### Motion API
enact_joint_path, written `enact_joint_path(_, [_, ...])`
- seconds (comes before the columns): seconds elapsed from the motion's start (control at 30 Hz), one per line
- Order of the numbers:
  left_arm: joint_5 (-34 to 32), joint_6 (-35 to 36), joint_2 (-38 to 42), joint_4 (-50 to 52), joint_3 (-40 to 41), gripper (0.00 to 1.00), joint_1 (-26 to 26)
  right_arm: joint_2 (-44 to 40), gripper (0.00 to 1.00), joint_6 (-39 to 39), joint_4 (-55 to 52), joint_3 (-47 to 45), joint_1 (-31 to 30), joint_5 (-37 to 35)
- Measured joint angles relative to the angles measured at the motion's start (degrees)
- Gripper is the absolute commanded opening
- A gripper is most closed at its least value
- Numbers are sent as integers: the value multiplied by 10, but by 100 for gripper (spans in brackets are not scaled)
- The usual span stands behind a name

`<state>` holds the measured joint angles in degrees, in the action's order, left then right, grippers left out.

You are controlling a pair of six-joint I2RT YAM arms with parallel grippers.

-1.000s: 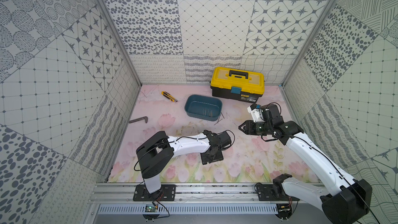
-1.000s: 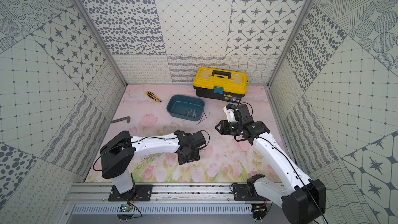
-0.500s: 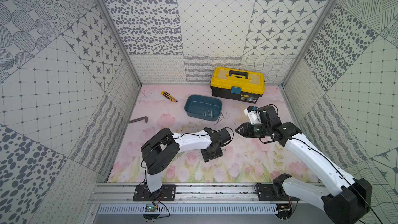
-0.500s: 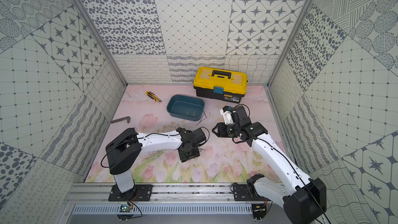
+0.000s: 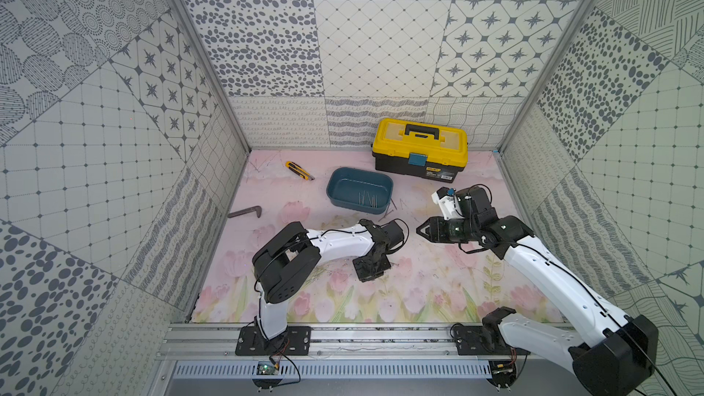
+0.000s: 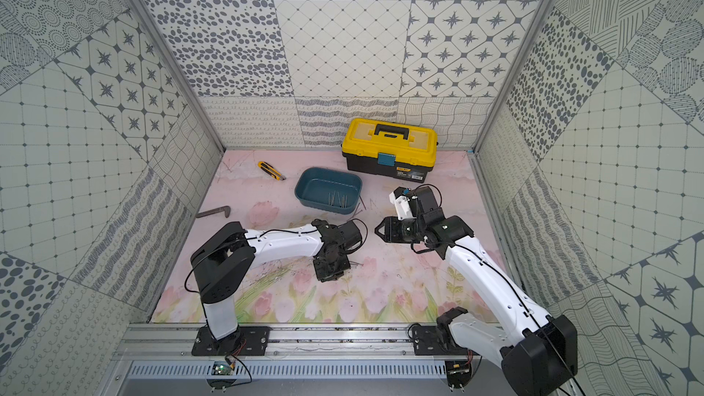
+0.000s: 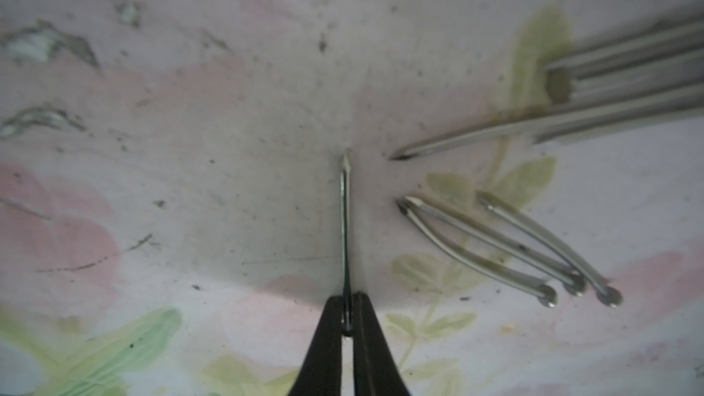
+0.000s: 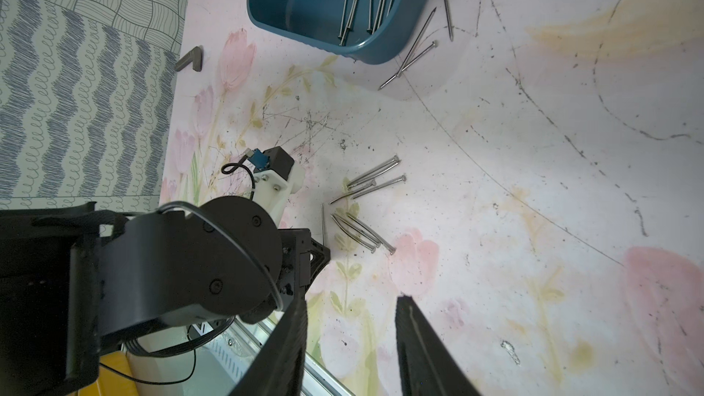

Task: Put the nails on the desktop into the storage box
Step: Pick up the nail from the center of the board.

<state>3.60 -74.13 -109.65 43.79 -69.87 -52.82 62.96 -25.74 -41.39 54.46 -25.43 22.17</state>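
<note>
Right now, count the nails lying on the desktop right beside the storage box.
3 nails. One nail lies alone beside the storage box; two crossing nails lie at its corner. Its wall may hide others.

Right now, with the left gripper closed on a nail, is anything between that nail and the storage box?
Nothing visible blocks it. The left gripper pinches one nail; bare desktop lies toward the open-topped storage box. The right gripper hovers off to the side, jaws open.
</note>
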Motion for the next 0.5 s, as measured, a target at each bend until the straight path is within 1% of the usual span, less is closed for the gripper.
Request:
enact_joint_path(0.27, [10,28,10,-9,9,0,4,0,45,-8,0,0,0,1])
enact_joint_path(0.5, [6,62,34,-20,17,0,3,0,52,-10,0,0,0,-2])
